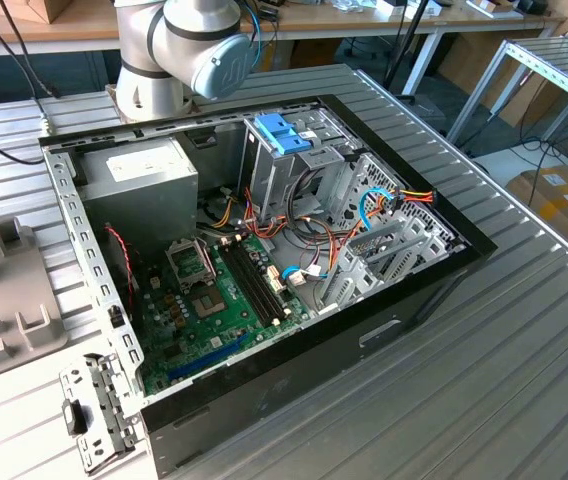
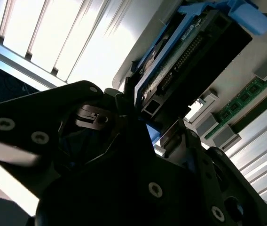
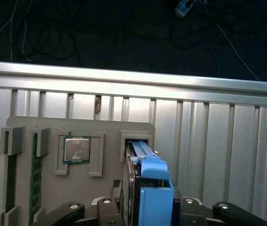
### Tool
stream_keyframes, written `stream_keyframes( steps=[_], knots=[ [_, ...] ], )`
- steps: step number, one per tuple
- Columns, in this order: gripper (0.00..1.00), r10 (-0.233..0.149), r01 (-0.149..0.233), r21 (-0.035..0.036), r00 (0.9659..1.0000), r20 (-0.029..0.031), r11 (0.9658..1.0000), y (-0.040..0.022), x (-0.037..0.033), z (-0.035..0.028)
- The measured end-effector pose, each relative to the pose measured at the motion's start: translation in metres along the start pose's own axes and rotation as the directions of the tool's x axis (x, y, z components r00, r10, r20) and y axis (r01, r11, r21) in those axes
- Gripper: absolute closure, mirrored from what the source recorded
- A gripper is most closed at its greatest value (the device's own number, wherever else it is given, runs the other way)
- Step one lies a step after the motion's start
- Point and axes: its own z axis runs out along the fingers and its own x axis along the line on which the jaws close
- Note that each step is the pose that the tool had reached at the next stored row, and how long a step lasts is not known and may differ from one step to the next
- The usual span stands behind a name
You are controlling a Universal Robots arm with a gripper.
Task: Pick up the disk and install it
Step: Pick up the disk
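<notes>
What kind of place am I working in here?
Likely a robotics lab or workshop: an open computer case lies on a slatted aluminium table, a robot arm stands beside it, workbenches behind.

The ribbed metal table [image 1: 524,330] carries a grey parts tray [image 3: 105,136] lying directly before the jaws of the gripper [image 3: 148,209], and in the exterior view an open computer case [image 1: 364,335] and a loose metal bracket [image 1: 89,415].

Disk [image 3: 148,188] lt-blue w/ grey metal; table [image 3: 218,141] ribbed silver; holder [image 3: 106,133] grey.
</notes>
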Motion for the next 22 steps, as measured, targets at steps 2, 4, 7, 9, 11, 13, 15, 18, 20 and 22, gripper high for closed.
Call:
stream_keyframes(
  steps=[2,4,7,9,11,13,15,18,20,22],
  knots=[
    [0.60,0.000,0.000,-0.0001,1.0000,-0.0001,1.0000,0.0000,0.0000,0.0000],
    [0.63,0.000,0.000,-0.0001,1.0000,0.0000,1.0000,0.0000,-0.0001,0.0000],
    [0.63,0.000,0.000,0.0000,1.0000,0.0000,1.0000,0.0000,-0.0002,0.0000],
    [0.63,0.000,0.000,0.0000,1.0000,0.0000,1.0000,0.0000,-0.0009,0.0001],
    [0.63,0.000,0.000,0.0000,1.0000,0.0000,1.0000,-0.0001,-0.0010,0.0001],
    [0.63,0.000,0.000,0.0001,1.0000,0.0000,1.0000,-0.0001,-0.0010,-0.0002],
    [0.63,0.000,0.000,0.0000,1.0000,0.0000,1.0000,0.0000,-0.0010,-0.0010],
    [0.63,0.000,0.000,0.0000,1.0000,0.0000,1.0000,0.0000,-0.0010,-0.0021],
    [0.63,0.000,0.000,0.0000,1.0000,0.0000,1.0000,0.0000,-0.0011,-0.0033],
    [0.63,0.000,0.000,0.0000,1.0000,0.0000,1.0000,0.0000,-0.0011,-0.0048]
  ],
)
